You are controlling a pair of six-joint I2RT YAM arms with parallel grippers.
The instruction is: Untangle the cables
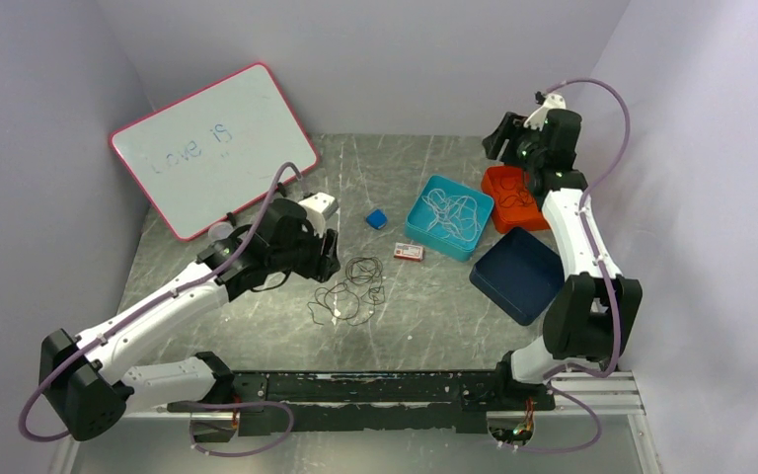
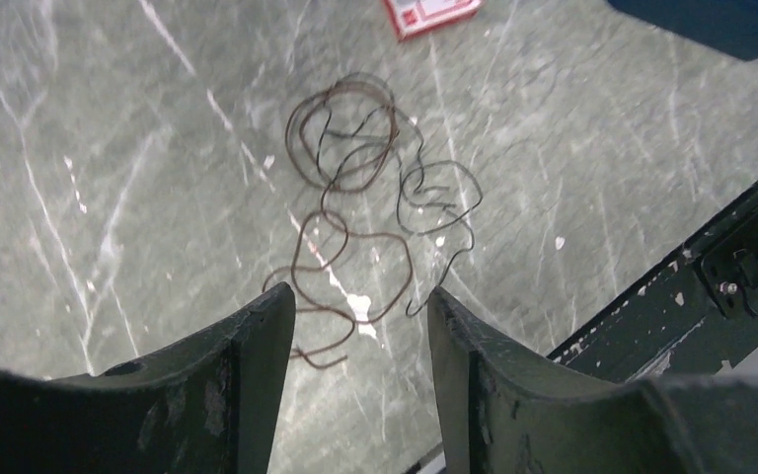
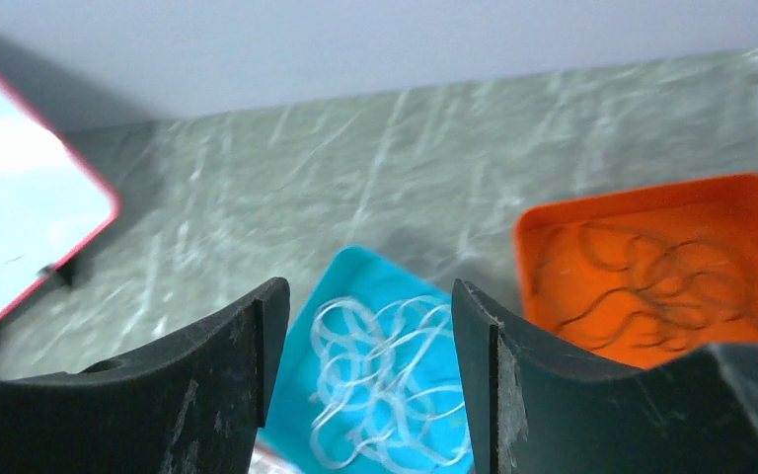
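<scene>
we see left fingers (image 2: 247,375) spread over dark cables (image 2: 350,186) on desk (image 2: 109,148), right fingers (image 3: 227,375) spread, empty, above teal tray (image 3: 380,275), orange tray (image 3: 642,202)

You are looking at a robotics lab cell. Plain lilac walls (image 1: 375,59) box in a scratched grey table (image 1: 257,326). A left arm (image 1: 158,314) and a right arm (image 1: 577,237) are bolted to a black rail (image 1: 375,388) at its near edge. A whiteboard (image 1: 212,148) leans in the back corner. On the right sit a teal tray (image 1: 413,219), an orange tray (image 1: 498,178) and a blue tray (image 1: 518,276), two of them holding cables (image 1: 451,212).
</scene>
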